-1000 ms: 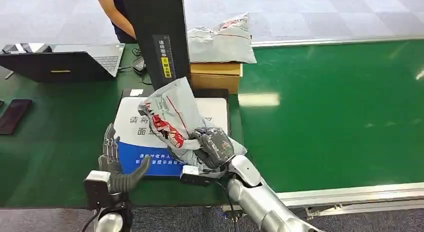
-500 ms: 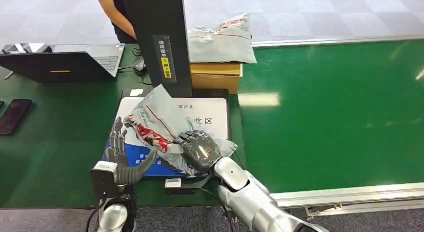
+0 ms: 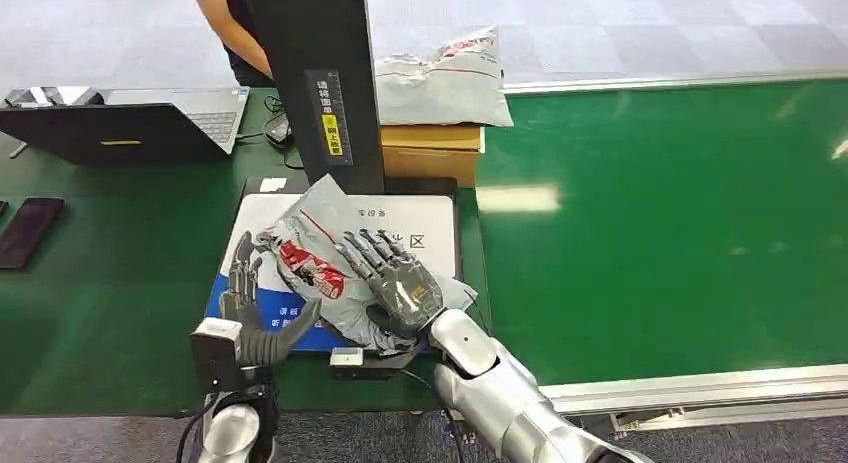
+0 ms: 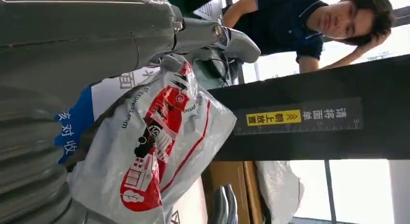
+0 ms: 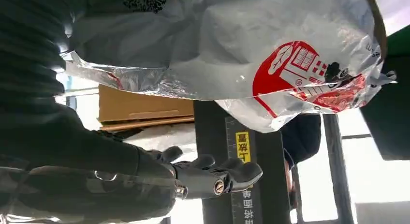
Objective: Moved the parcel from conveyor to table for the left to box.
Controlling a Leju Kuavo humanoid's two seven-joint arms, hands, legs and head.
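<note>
The parcel (image 3: 312,245), a crumpled grey plastic bag with red print, lies on the white and blue mat (image 3: 432,239) on the green table. My right hand (image 3: 392,279) lies over the parcel's near right end with its fingers spread and straight, gripping nothing. My left hand (image 3: 247,305) stands upright at the parcel's left end, fingers apart, close to the bag. The left wrist view has the parcel (image 4: 159,146) right beside the left hand (image 4: 72,50). In the right wrist view the parcel (image 5: 232,59) lies against the palm side of the right hand (image 5: 72,151), whose fingers (image 5: 227,178) point along the bag.
A black scanner post (image 3: 320,73) rises just behind the mat. A cardboard box (image 3: 430,151) with another grey parcel (image 3: 440,78) on it stands to the post's right. A laptop (image 3: 130,123) and a phone (image 3: 30,231) lie at the left. The green conveyor (image 3: 660,223) runs along the right. A person (image 3: 225,23) stands behind.
My right hand moved the parcel over the mat toward the left and spread its fingers, letting go. My left hand moved closer to the parcel's left end.
</note>
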